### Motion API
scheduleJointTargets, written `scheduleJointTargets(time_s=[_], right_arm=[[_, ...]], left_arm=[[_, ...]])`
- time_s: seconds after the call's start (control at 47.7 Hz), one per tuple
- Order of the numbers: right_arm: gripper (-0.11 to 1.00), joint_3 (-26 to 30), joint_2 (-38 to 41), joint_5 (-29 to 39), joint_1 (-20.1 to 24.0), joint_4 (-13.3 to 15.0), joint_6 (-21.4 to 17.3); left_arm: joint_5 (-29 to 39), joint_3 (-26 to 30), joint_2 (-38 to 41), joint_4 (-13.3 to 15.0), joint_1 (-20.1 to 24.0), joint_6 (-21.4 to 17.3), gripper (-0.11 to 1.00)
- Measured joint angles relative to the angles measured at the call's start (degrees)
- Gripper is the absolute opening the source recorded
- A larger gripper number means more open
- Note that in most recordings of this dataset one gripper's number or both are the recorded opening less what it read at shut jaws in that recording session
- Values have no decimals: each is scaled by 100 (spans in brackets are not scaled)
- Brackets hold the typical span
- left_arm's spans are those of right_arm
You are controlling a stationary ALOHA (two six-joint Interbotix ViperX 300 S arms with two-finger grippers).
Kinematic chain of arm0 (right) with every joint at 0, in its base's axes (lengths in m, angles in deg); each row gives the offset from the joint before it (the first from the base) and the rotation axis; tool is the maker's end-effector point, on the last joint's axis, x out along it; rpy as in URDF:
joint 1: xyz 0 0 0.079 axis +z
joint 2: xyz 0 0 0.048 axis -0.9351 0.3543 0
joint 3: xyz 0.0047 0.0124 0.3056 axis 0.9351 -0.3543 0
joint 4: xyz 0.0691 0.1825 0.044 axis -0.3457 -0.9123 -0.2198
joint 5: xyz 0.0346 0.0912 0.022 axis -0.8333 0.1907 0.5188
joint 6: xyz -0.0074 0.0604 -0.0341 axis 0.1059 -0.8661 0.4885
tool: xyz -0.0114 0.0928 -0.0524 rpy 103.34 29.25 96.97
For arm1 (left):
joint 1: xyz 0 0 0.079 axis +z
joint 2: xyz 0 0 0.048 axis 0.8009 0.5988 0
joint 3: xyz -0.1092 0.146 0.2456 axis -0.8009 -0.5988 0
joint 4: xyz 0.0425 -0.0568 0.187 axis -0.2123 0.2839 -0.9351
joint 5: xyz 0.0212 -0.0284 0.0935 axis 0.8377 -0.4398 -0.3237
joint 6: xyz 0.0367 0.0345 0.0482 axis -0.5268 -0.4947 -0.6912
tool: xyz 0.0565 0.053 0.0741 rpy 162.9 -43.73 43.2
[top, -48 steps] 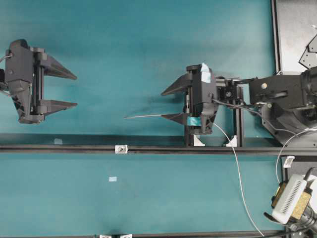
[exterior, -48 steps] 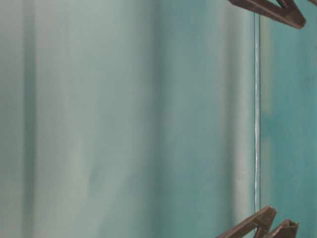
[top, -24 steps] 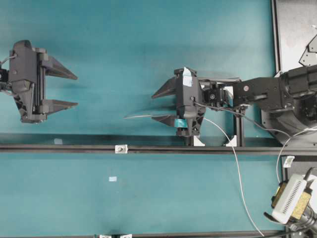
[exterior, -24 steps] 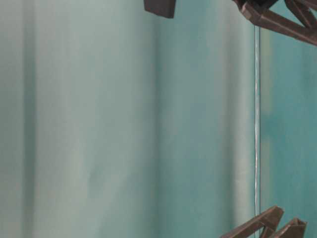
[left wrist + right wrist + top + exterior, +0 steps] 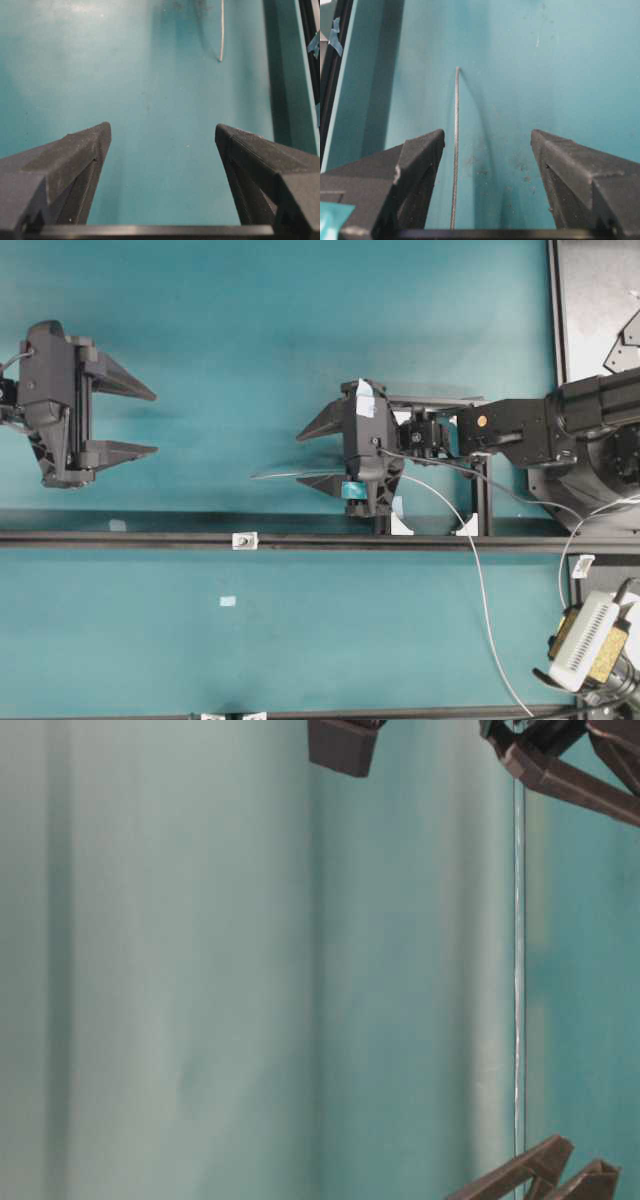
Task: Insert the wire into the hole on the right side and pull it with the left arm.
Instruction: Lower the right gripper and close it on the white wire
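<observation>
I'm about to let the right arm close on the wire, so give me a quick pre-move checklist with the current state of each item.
1. Right gripper open: ok, jaws wide apart.
2. Wire between its fingers: ok, lying close to the left finger, not centred.
3. Wire free end visible: ok, its tip lies ahead of the fingers on the mat.
4. Left gripper open and clear of the wire: ok, well away at the left.
5. Hole in the bracket unobstructed: cannot tell, too small.
6. Wire already gripped: not ok, nothing holds it.
</observation>
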Motion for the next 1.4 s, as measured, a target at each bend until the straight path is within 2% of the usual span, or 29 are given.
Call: scheduleJointTargets(time_s=[0.859, 0.901, 0.964, 1.09, 1.174, 1.257, 1.404], right_arm=[[77, 176, 246, 0, -18, 0, 0], [74, 176, 246, 0, -18, 0, 0], [63, 176, 246, 0, -26, 0, 9], [27, 176, 246, 0, -26, 0, 18], [9, 176, 246, 0, -26, 0, 26], [1, 176, 246, 0, -26, 0, 35], [1, 176, 246, 0, -18, 0, 35]], left_arm=[[0, 9, 0, -9, 9, 0, 87], [9, 0, 0, 0, 9, 0, 87], [0, 0, 0, 0, 9, 0, 87], [0, 0, 0, 0, 0, 0, 87], [0, 0, 0, 0, 9, 0, 87], [0, 0, 0, 0, 9, 0, 87], [9, 0, 0, 0, 9, 0, 87]])
